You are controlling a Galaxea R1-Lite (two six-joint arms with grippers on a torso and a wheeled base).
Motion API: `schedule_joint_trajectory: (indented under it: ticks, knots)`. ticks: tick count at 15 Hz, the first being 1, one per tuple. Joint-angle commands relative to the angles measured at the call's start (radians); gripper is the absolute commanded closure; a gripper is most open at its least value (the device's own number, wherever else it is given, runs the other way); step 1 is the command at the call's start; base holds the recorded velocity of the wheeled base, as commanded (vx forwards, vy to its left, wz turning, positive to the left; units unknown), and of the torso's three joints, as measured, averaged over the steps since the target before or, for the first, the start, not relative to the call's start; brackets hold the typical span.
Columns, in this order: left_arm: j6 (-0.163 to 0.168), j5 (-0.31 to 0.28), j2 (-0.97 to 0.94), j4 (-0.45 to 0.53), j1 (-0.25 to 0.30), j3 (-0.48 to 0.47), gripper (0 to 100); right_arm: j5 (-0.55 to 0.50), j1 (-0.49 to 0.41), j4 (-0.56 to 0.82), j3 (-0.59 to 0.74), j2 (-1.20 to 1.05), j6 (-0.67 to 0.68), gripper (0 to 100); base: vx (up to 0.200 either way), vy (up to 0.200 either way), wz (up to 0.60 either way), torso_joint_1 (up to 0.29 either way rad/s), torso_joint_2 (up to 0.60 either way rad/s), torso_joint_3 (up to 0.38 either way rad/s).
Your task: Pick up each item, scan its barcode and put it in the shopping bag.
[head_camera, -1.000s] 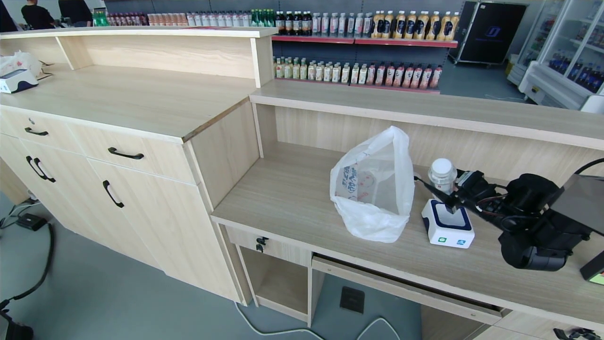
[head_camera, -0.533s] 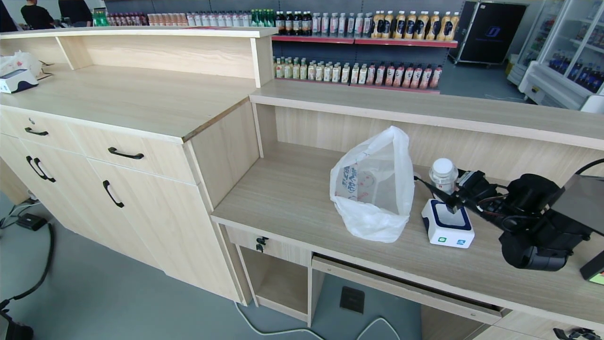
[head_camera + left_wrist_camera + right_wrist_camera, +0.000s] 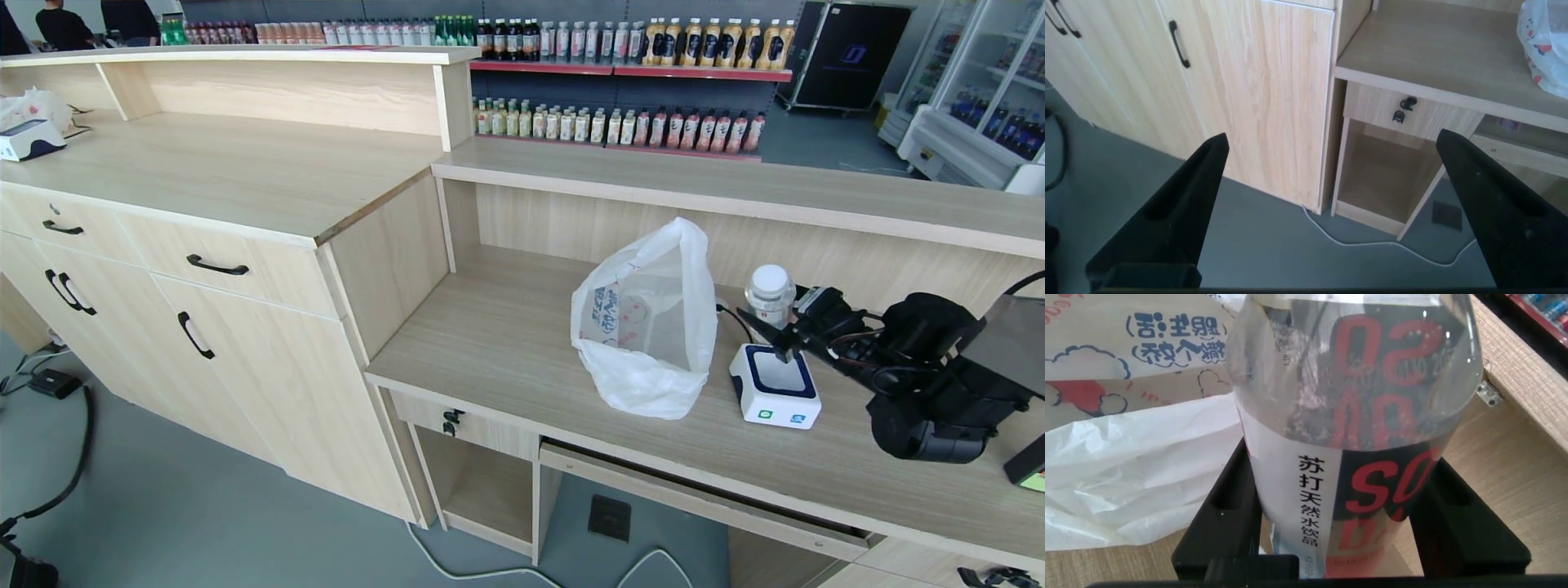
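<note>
My right gripper (image 3: 780, 321) is shut on a clear bottle (image 3: 768, 296) with a white cap and holds it just above the white and blue barcode scanner (image 3: 775, 386) on the counter. In the right wrist view the bottle (image 3: 1351, 425) stands between the black fingers (image 3: 1221, 514), its red and white label facing the camera. The white plastic shopping bag (image 3: 645, 322) stands open just left of the scanner, with print on the bag itself; the bag (image 3: 1135, 469) also lies behind the bottle. My left gripper (image 3: 1331, 204) is open, hanging over the floor in front of the cabinet.
A raised counter ledge (image 3: 735, 192) runs behind the bag and bottle. A dark device (image 3: 1030, 461) sits at the counter's right end. To the left are a cabinet (image 3: 204, 269) with drawers and another scanner (image 3: 28, 139) on the far counter. Drink shelves (image 3: 620, 122) line the back.
The right gripper has lifted the bottle slightly, above the scanner. Nothing else has moved.
</note>
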Motion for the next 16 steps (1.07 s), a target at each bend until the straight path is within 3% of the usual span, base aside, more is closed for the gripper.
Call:
schedule_joint_trajectory:
  ticks: [1,6,9,12,13,14,16]
  knots:
    - [0.0,0.0,0.0,0.0,0.0,0.0,0,-0.001,0.023,0.071,0.015,-0.245,0.065,100,0.0,0.0,0.0,0.0,0.0,0.0]
    - [0.0,0.0,0.0,0.0,0.0,0.0,0,-0.047,-0.037,0.308,0.201,-0.584,0.233,100,0.0,0.0,0.0,0.0,0.0,0.0]
    - [0.0,0.0,0.0,0.0,0.0,0.0,0,-0.262,-0.063,0.365,0.253,-0.641,0.26,100,0.0,0.0,0.0,0.0,0.0,0.0]
    - [0.0,0.0,0.0,0.0,0.0,0.0,0,-0.562,0.018,0.365,0.259,-0.661,0.442,100,0.0,0.0,0.0,0.0,0.0,0.0]
    - [0.0,0.0,0.0,0.0,0.0,0.0,0,-0.617,0.031,0.364,0.265,-0.662,0.45,100,0.0,0.0,0.0,0.0,0.0,0.0]
    - [0.0,0.0,0.0,0.0,0.0,0.0,0,-0.771,0.057,0.373,0.279,-0.67,0.448,100,0.0,0.0,0.0,0.0,0.0,0.0]
    - [0.0,0.0,0.0,0.0,0.0,0.0,0,-0.811,0.081,0.376,0.285,-0.681,0.447,100,0.0,0.0,0.0,0.0,0.0,0.0]
